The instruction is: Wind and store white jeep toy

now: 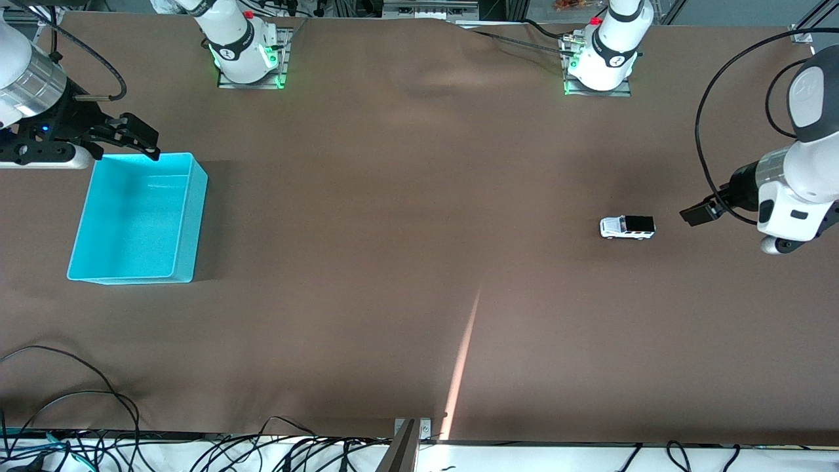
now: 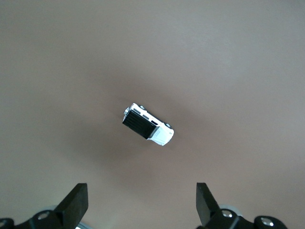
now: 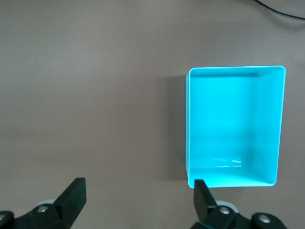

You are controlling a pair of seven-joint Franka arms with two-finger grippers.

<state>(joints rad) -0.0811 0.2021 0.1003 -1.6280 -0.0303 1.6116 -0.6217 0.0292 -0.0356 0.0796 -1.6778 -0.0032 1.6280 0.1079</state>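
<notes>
The white jeep toy (image 1: 627,227), with a black roof panel, stands on its wheels on the brown table toward the left arm's end. It also shows in the left wrist view (image 2: 147,124). My left gripper (image 1: 700,213) is open and empty, up in the air beside the jeep, apart from it. Its jaws stand wide in the left wrist view (image 2: 142,204). The turquoise bin (image 1: 139,217) sits empty at the right arm's end, also in the right wrist view (image 3: 233,126). My right gripper (image 1: 134,137) is open and empty over the bin's edge nearest the bases.
Brown cloth covers the whole table. The two arm bases (image 1: 246,49) (image 1: 602,56) stand along the table's edge. Black cables (image 1: 78,406) lie at the table's edge nearest the front camera. A streak of light (image 1: 462,364) crosses the cloth.
</notes>
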